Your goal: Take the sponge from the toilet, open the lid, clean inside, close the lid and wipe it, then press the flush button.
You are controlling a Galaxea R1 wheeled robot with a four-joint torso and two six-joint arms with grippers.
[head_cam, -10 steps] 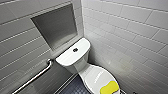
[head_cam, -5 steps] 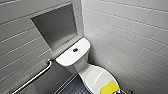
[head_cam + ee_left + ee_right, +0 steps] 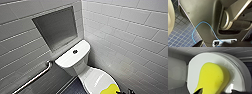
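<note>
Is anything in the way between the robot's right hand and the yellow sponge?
No, nothing visible is in the way. The sponge lies bare on the closed lid, and the right gripper is at its near end with nothing between them.

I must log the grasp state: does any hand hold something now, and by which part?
Nothing looks held yet. The sponge lies on the lid; the right hand is open at the sponge's near end.
</note>
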